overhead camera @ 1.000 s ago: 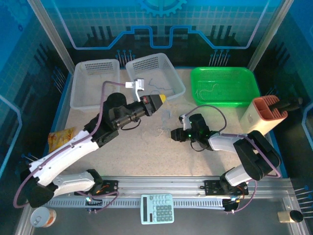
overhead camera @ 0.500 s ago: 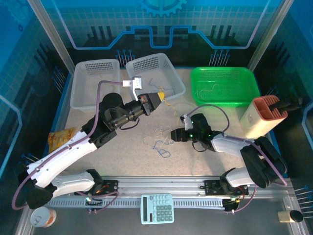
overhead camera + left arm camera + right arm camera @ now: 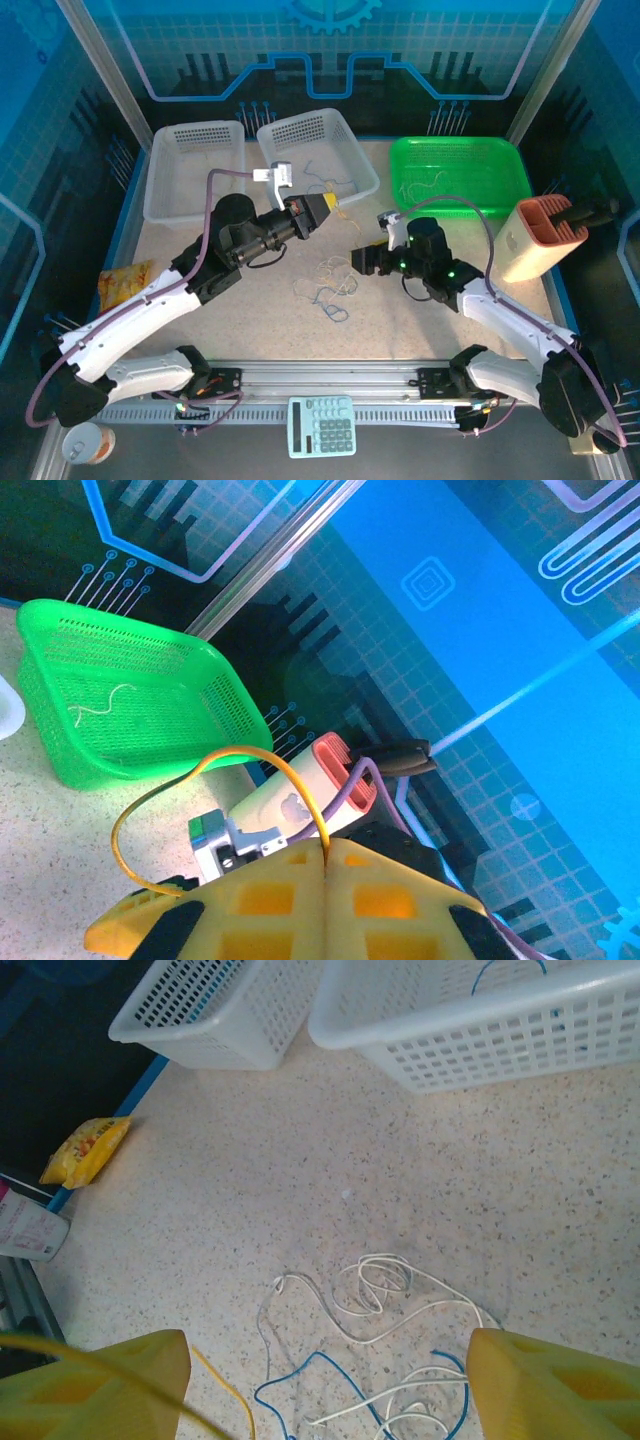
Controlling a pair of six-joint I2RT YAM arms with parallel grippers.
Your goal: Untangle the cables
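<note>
Loose cables (image 3: 330, 285) lie tangled on the table between the arms: a white cable (image 3: 380, 1290) in loops, a blue cable (image 3: 330, 1370) crossing it, and a yellow cable (image 3: 225, 1390) running off at the lower left. My left gripper (image 3: 330, 208) hangs above the table near the white basket, shut on the yellow cable (image 3: 200, 770), which arcs out from between its closed fingertips (image 3: 327, 848). My right gripper (image 3: 362, 262) stands open just right of the tangle, its fingers (image 3: 100, 1390) wide apart above the cables, holding nothing.
Two white baskets (image 3: 195, 170) (image 3: 340, 135) stand at the back, the right one holding a thin blue cord. A green basket (image 3: 505, 165) at the back right holds a white cord (image 3: 100, 705). A white-and-orange box (image 3: 535, 240), snack bag (image 3: 125, 282), calculator (image 3: 321, 425) and can (image 3: 85, 443) ring the work area.
My right gripper has opened, letting go of the cables, and risen. The tangle now lies spread on the table. The left gripper stays shut on the yellow cable.
</note>
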